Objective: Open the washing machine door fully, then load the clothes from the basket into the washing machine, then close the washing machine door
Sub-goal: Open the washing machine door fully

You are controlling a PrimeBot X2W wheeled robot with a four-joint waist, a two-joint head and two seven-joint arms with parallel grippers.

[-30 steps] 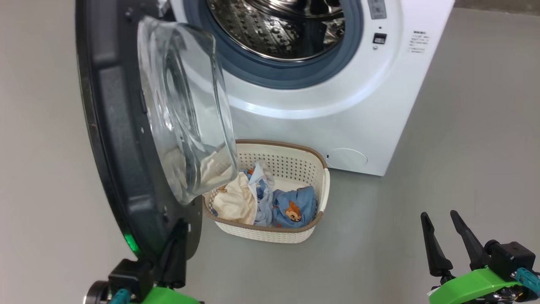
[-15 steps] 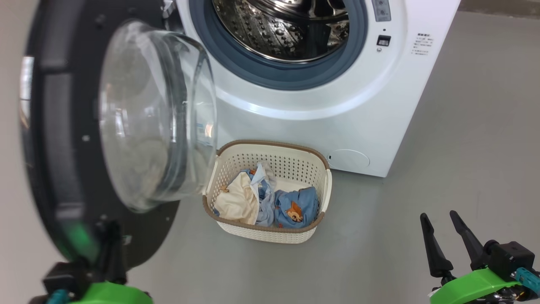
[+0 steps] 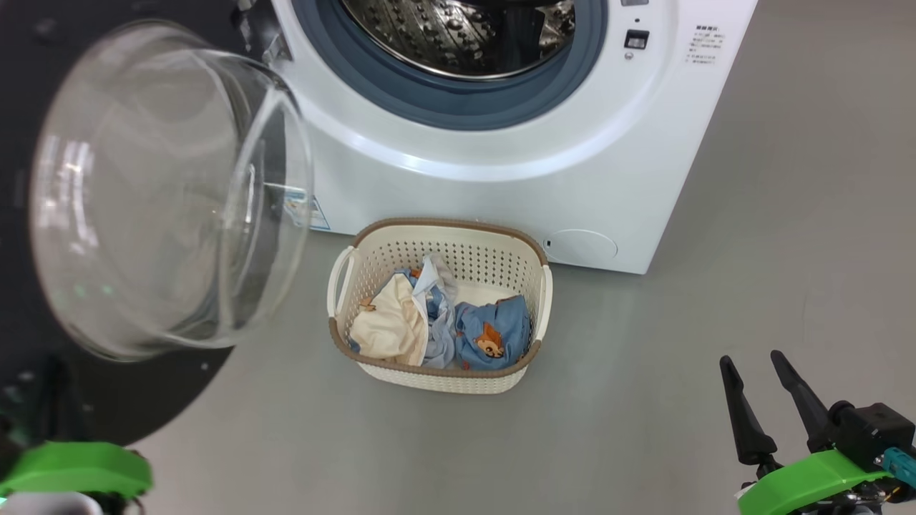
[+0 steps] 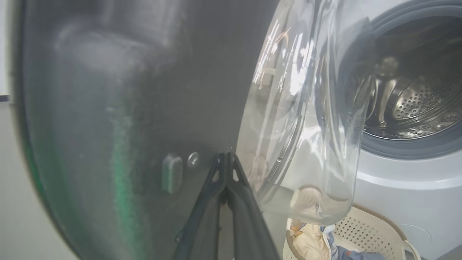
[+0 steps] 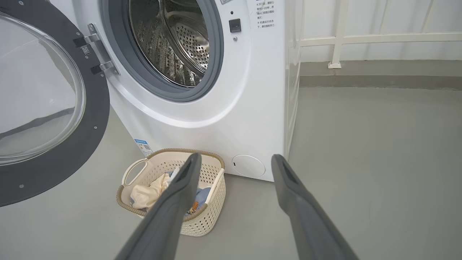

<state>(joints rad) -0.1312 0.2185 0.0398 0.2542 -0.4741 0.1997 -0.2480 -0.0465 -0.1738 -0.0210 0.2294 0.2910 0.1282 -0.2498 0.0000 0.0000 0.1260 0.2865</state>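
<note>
Two tools: left tool pressed together, tips against the black rim of the door, which stands wide left of the washing machine; right tool spread, empty. All clothes lie in the basket at the machine's foot (untouched). Best: push along the hinge arc, tips square.

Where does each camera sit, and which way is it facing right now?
Head: up high, looking forward and down at the washing machine, basket and open door; right gripper at lower right.
Left wrist: close to the door's inner face, drum on the right; left gripper shut at the bottom.
Right wrist: low, facing the machine's front; its open fingers at the bottom.
Shared: all three show door, drum and basket.
</note>
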